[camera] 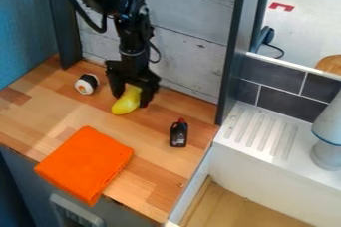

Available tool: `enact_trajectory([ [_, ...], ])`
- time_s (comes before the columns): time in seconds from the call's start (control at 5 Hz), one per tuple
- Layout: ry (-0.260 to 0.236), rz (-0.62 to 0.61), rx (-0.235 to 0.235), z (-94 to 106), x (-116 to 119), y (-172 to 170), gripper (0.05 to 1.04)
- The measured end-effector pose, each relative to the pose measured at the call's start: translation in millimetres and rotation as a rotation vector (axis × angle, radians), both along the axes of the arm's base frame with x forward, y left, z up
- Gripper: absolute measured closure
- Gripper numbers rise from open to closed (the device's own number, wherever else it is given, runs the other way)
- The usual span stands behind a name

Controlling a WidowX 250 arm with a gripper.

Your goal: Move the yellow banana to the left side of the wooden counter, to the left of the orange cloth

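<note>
The black gripper (133, 96) hangs down at the back of the wooden counter, its fingers on either side of a smooth yellow object (126, 102) and shut on its upper part. The rounded lower end of this object points toward the front left, at or close to the counter surface. Left of the gripper lies a small white and black roll-like piece with an orange centre (86, 84). A small black bottle with a red cap (178, 133) stands to the front right. A folded orange cloth (85, 164) lies at the front edge, partly over it.
The wooden counter (156, 173) is bordered by a pale plank wall (190, 54) behind and a dark post (233, 56) at the back right. Further right are a white ridged drainboard (259, 129), a sink basin (223, 206) and a pale, blue-rimmed object (326, 144).
</note>
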State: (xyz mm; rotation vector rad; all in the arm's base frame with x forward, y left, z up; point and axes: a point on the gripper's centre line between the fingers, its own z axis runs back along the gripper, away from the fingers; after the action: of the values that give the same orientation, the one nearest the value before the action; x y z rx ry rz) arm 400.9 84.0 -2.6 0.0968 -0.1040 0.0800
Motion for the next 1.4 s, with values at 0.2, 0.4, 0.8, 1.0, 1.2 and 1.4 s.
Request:
enact_trajectory([
  [0.2, -0.01, -0.027, -0.01, -4.8, -1, -1, 0.365],
  [0.4, -0.032, -0.069, -0.022, 8.9, -6, -5, 0.481],
  [0.8, -0.143, -0.131, -0.085, 58.3, -61, -26, 0.481],
  [1.0, -0.115, -0.116, -0.08, 51.5, -111, -13, 0.481],
  [1.2, -0.097, -0.054, -0.049, 37.7, -141, 29, 0.481],
  [1.4, -0.091, -0.02, -0.02, 29.2, -153, 64, 0.481],
])
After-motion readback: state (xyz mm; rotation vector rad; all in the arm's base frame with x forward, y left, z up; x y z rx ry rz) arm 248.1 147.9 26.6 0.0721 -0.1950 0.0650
